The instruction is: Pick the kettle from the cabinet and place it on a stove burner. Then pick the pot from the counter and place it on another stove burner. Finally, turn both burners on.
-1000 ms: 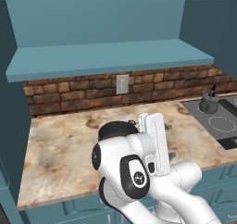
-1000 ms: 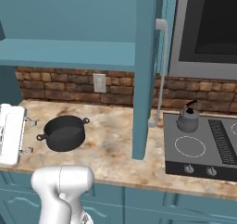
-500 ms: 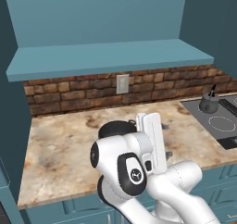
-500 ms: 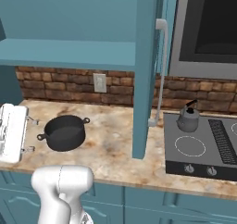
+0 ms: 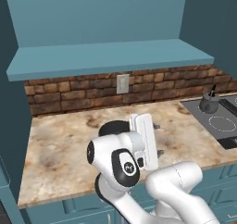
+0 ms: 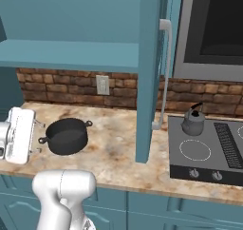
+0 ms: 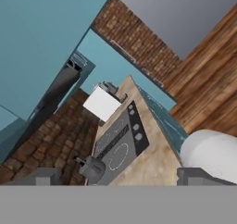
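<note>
Kitchen: teal cabinetry, a brick backsplash [image 6: 57,84] and a beige-and-brown marbled worktop [image 6: 118,148] running up to a dark cooktop.
Jaws: spread wide with nothing between them; in the hand view the gripper [image 7: 118,176] shows two tips far apart, looking along the worktop toward the stove.
Hand position: the white hand [image 6: 18,135] hangs just beside the pot, at the pot's left in the right base view, above the worktop.
Pot: the wide dark pot [image 6: 67,136] sits on the worktop, left of the open cabinet door; its two loop handles lie on a line running from lower left to upper right in the right base view. In the left base view the pot [image 5: 111,127] is mostly hidden behind the hand.
Key relation: the pot lies close to the hand, but the jaws point away from it toward the cooktop, so the wrist would need to turn down over the rim.
In the way: the cabinet door [image 6: 148,72], with its long silver bar handle [image 6: 163,72], stands open between pot and stove; a carry would have to pass in front of its edge.
Kettle: the kettle [image 6: 193,121] already rests at the back of the cooktop [image 6: 209,150].
Free burner: a white ring [image 6: 195,149] in front of the kettle is unoccupied.
Knobs: small round knobs [image 6: 193,173] sit along the cooktop's front edge.
Stage, judged: kettle placed, pot pickup next.
</note>
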